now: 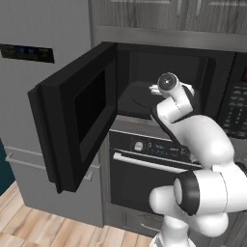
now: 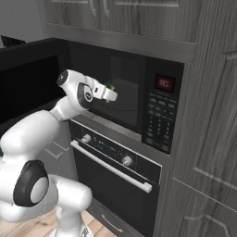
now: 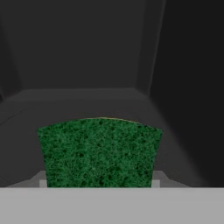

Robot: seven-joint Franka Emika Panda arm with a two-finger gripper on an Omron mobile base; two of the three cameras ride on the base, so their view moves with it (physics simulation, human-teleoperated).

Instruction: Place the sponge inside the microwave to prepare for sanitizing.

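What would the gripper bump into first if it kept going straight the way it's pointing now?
Probably the microwave's dark back wall. The gripper, holding the sponge, points into the open cavity, and nothing else shows ahead, though depth is hard to judge.

No text can be read with certainty. The microwave (image 2: 139, 92) has a red display (image 2: 165, 83) at the top of its button panel (image 2: 158, 121), on the right of the door opening; the glowing digits are too blurred to make out. The panel's buttons carry pale marks too small to read. The oven (image 2: 115, 180) below has a strip of faint bluish marks between its knobs, also illegible. The refrigerator (image 1: 43, 96) on the left bears a dark panel (image 1: 26, 53) with small blue lights, unreadable
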